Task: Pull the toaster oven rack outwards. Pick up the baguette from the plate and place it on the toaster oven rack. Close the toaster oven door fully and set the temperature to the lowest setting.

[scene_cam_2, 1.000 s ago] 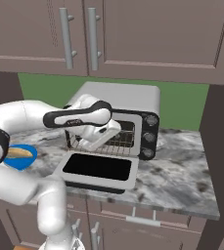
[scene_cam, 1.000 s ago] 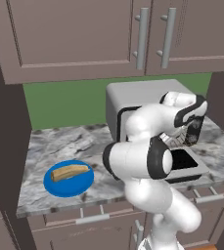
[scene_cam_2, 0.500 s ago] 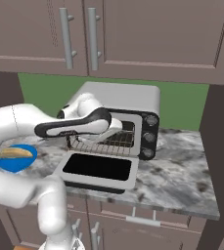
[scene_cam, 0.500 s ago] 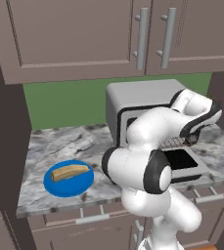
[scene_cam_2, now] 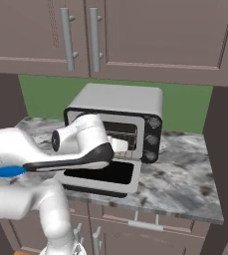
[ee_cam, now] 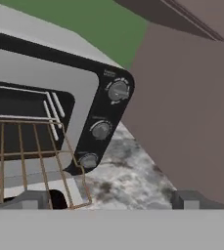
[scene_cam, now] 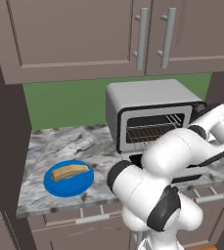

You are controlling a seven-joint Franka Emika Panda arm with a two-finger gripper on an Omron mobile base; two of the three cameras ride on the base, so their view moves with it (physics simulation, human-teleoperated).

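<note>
The toaster oven (scene_cam: 147, 100) stands on the counter with its door (scene_cam_2: 104, 173) folded down flat. In the hand view the toaster oven rack (ee_cam: 33, 156) juts out of the cavity, its front right corner just by my left fingertip (ee_cam: 33, 200). My gripper (ee_cam: 111, 200) is open, nothing between the tips, low in front of the oven's right side near the knob panel (ee_cam: 103, 124). The right base view shows the gripper (scene_cam_2: 120, 144) at the oven mouth. The baguette (scene_cam: 70, 172) lies on the blue plate (scene_cam: 59, 186), left of the oven.
Brown upper cabinets (scene_cam: 133, 34) hang over the oven. A tall brown side panel (ee_cam: 191, 107) rises close to the oven's right. Marble counter (scene_cam_2: 180, 174) stretches right of the door. My own arm (scene_cam: 182, 151) crosses in front of the open door.
My arm has swung rightwards across the oven front, and the hand has moved from the middle of the cavity to its right side. The gripper has stayed open.
</note>
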